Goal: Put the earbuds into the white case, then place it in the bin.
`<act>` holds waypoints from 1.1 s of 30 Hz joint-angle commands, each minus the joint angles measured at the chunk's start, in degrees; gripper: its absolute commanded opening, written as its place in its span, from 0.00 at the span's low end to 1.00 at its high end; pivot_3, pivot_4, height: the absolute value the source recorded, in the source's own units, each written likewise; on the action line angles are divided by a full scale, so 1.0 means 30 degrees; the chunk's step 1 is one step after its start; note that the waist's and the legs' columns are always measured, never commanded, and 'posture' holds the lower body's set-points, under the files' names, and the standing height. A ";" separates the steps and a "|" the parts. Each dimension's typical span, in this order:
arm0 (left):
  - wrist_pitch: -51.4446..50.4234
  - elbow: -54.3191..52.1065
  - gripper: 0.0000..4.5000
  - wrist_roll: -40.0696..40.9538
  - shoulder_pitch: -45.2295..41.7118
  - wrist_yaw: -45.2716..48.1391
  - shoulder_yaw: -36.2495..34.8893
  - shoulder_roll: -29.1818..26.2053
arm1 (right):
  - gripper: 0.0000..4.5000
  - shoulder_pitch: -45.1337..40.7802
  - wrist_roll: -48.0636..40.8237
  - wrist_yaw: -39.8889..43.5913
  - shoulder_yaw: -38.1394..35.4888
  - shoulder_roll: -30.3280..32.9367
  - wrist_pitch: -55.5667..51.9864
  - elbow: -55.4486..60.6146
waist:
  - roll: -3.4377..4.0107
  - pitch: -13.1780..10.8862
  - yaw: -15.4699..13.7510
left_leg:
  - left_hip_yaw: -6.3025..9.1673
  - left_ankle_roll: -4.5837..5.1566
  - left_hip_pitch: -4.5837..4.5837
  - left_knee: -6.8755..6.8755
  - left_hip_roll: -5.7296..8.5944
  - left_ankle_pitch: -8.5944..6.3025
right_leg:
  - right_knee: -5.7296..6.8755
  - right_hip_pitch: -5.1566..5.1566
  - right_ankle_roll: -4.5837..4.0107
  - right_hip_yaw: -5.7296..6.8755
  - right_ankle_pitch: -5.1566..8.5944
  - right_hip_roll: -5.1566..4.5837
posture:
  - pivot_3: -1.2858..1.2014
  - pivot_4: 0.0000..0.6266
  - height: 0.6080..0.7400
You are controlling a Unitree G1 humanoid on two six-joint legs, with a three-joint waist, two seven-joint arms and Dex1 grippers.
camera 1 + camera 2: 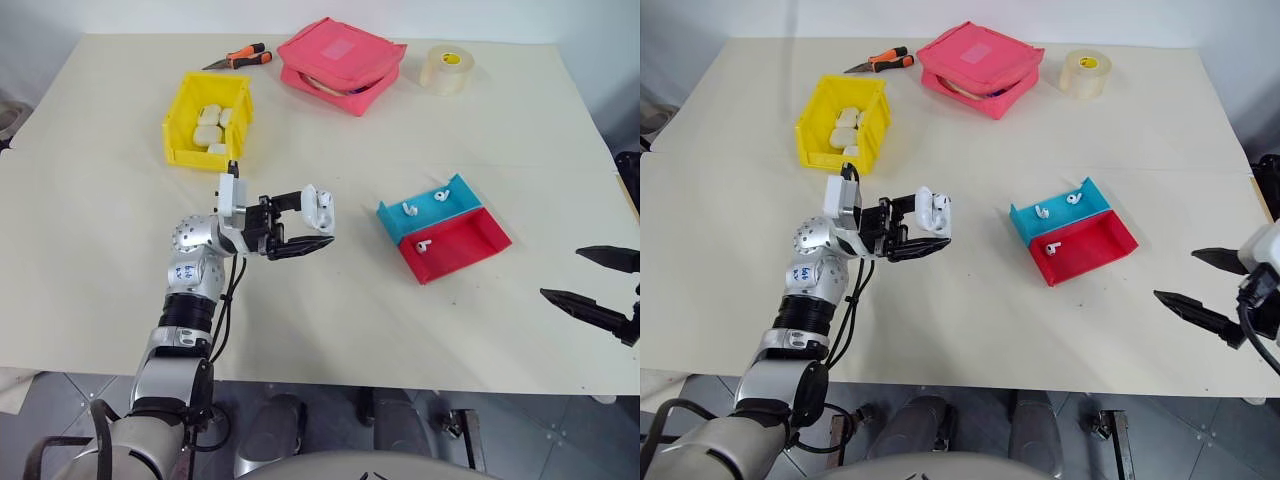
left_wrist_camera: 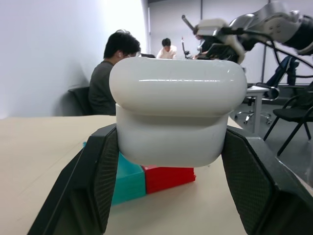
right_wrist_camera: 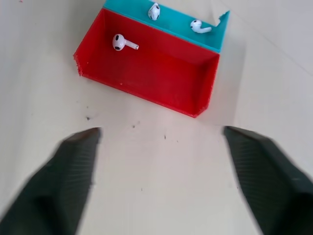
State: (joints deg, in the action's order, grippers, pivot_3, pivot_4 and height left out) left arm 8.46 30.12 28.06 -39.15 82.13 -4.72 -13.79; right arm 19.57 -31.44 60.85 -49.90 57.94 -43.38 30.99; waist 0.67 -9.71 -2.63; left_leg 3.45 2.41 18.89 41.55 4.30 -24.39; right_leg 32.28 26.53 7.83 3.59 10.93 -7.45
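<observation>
On the left, the bright yellow plastic bin [image 1: 208, 130] holds several white cases. The left gripper [image 1: 318, 228] has its fingers clamped on the glossy white rounded case [image 1: 322, 208], raised above the desk [image 1: 330, 320]. Three tiny white earbuds [image 1: 421, 245] lie in the blue and red trays [image 1: 445, 232]. The right gripper [image 1: 598, 279], fingers wide, hangs empty. I judge that loading the earbuds comes next; it must pinch one. No writing is readable.

Cream table [image 1: 120, 300], white wall [image 2: 44, 54], black chair [image 2: 293, 115]

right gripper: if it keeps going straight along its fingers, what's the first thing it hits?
Probably the red tray. The open right gripper points down over bare table toward it, with one earbud inside. Depending on its slope, it could touch the tabletop short of the tray first.
</observation>
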 commanded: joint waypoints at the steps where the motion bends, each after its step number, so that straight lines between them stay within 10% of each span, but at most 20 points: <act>1: 0.0430 0.0009 0.62 0.0243 -0.0320 -0.0107 -0.0344 -0.0045 | 0.99 -0.0623 -0.0329 -0.0295 -0.0165 -0.0171 0.0534 0.0706 | 0.0000 0.0000 -0.0021 | -0.0003 0.0000 -0.0006 0.0000 -0.0001 0.0000 | 0.0004 -0.0003 -0.0001 -0.0005 0.0000 0.0000 | 0.52 0.24 1.00; 21: 0.0718 -0.2127 0.62 0.0290 0.1268 -0.1657 -0.0615 -0.0262 | 0.99 -1.8278 0.5353 -0.1215 1.7921 -0.0044 0.3208 -0.9241 | 0.0005 0.0002 0.0486 | 0.0007 -0.0003 0.0027 -0.0020 -0.0013 0.0002 | -0.0058 0.0028 -0.0009 0.0022 -0.0005 0.0001 | 0.52 0.24 1.00; 27: 0.0750 -0.2729 0.62 0.0386 0.1966 -0.1976 -0.0732 -0.0464 | 0.63 -2.1906 0.8276 0.0191 2.0984 -0.1493 0.6058 -1.3844 | 0.0006 0.0003 0.0489 | 0.0019 -0.0004 0.0046 -0.0009 -0.0009 0.0004 | -0.0060 0.0032 -0.0007 0.0036 -0.0014 0.0000 | 0.52 0.24 1.00; 33: 0.0785 -0.3231 0.62 0.0416 0.2477 -0.2229 -0.0760 -0.0439 | 0.63 -2.4583 1.0485 0.1394 2.2865 -0.3042 0.7526 -1.7564 | 0.0010 0.0005 0.0604 | 0.0026 -0.0006 0.0061 0.0001 -0.0012 0.0005 | -0.0063 0.0039 -0.0007 0.0047 -0.0015 0.0001 | 0.52 0.24 1.00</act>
State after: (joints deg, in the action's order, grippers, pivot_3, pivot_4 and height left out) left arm 10.13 22.86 28.07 -32.22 75.99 -6.62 -14.94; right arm -51.97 -1.82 64.29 18.29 49.27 -22.41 -19.89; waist 0.70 -9.70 -0.82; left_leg 3.52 2.40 19.07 41.55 4.27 -24.38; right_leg 32.09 26.65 7.81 3.72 10.88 -7.44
